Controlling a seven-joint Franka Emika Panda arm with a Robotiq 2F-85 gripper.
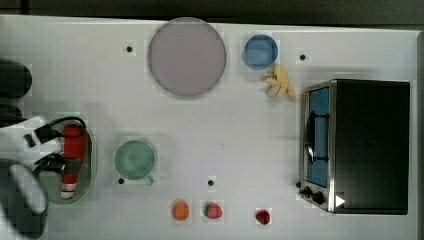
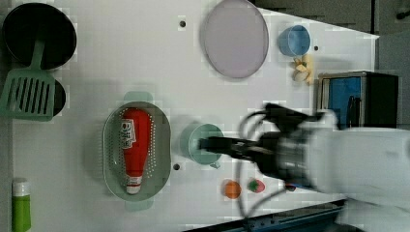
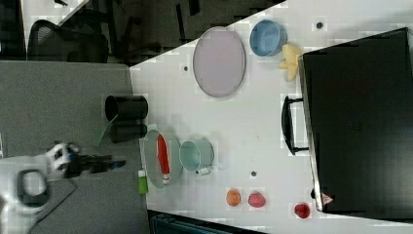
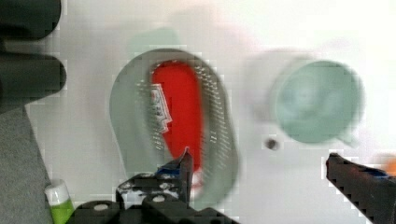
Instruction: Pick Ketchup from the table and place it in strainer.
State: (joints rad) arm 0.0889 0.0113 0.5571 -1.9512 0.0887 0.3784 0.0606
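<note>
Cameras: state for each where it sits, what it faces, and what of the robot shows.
Top view: overhead; arm over strainer.
Left view: high, looking down; Ketchup lies in strainer; open gripper above green cup.
Right view: high, oblique; arm beside the table.
Wrist view: looks down past open fingers.
All share Ketchup in strainer.

From my wrist view, I see the Ketchup (image 4: 180,112) lying inside the strainer (image 4: 126,121), the green cup (image 4: 317,102) beside it on the white table (image 4: 261,186), and my gripper (image 4: 259,170) with fingers (image 4: 184,170) spread wide, holding nothing.
</note>
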